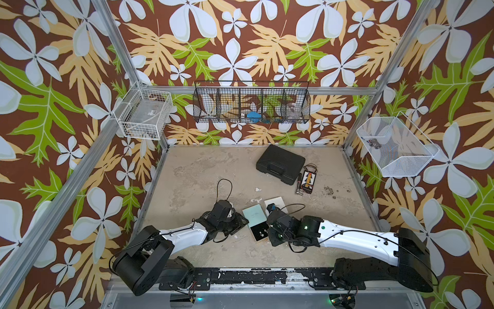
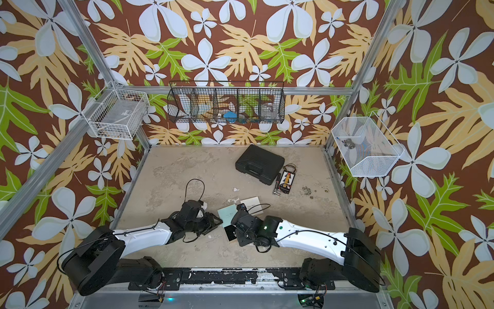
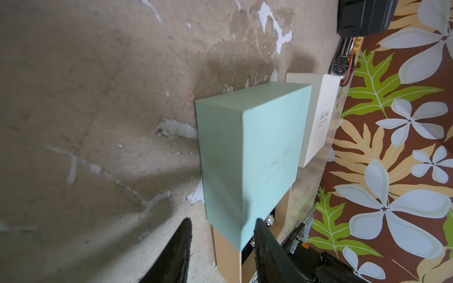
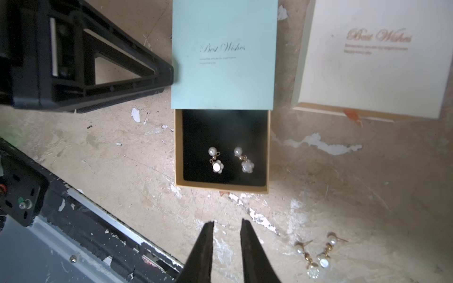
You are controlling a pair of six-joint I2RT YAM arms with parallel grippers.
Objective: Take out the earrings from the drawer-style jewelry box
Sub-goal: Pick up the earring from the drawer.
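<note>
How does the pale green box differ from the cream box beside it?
The pale green cardboard box has its tan drawer pulled out, showing two pearl earrings on black lining; the cream cardboard box has its drawer pushed in, with only an orange ribbon tab showing. The green box's lettering is dark; the cream box's is pinkish gold. Both are square and printed "Best Wishes".

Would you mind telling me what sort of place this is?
Probably a purpose-built robot test booth, not a home: aluminium frame, floral-print wall panels hung with wire baskets, and a left arm and right arm mounted on a front rail.
</note>
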